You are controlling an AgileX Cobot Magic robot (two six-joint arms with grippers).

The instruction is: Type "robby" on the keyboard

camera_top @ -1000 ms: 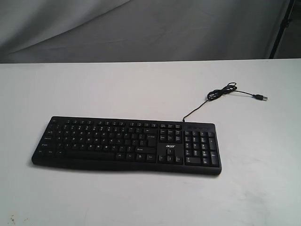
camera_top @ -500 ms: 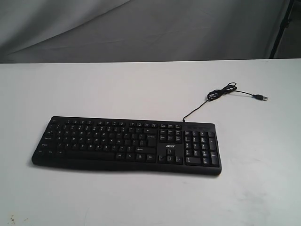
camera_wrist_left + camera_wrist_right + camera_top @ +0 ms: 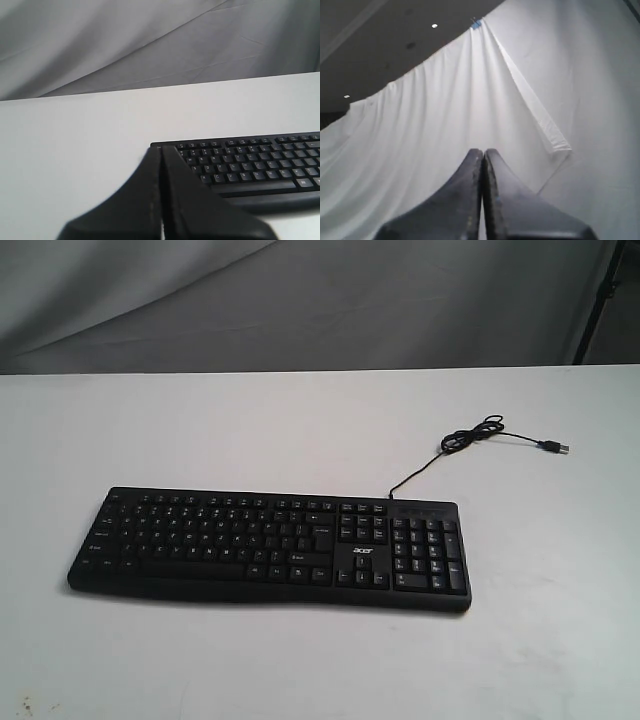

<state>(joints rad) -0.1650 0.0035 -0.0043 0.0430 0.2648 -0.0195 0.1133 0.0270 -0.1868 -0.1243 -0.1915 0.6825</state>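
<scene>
- the keyboard (image 3: pixel 268 548) lies flat on the white desk (image 3: pixel 300 420). it is black and full width, with the number pad (image 3: pixel 428 552) at one end and a small white acer logo (image 3: pixel 362 551) beside that pad.
- its key legends are white specks in the exterior view, too small to read there.
- in the left wrist view the keyboard (image 3: pixel 250 167) lies just past the tips of the left gripper (image 3: pixel 161 150). only part of it shows, as the far end runs out of the frame, and one corner sits behind the gripper tip.
- the left gripper has its two fingers pressed together with no gap and holds nothing. it hangs well above the desk.
- the right gripper (image 3: pixel 483 152) is likewise closed tight on nothing. it points away toward a draped white cloth (image 3: pixel 470 100) and a dark ceiling (image 3: pixel 380 40) with small lights, so how it stands to the keyboard cannot be told.
- neither gripper appears in the exterior view.
- a thin black cable (image 3: pixel 420 472) leaves the keyboard's back edge, curls into a loose loop and ends in a usb plug (image 3: pixel 553 447) lying free on the desk.
- a grey cloth (image 3: pixel 300 300) hangs behind the desk's far edge.
</scene>
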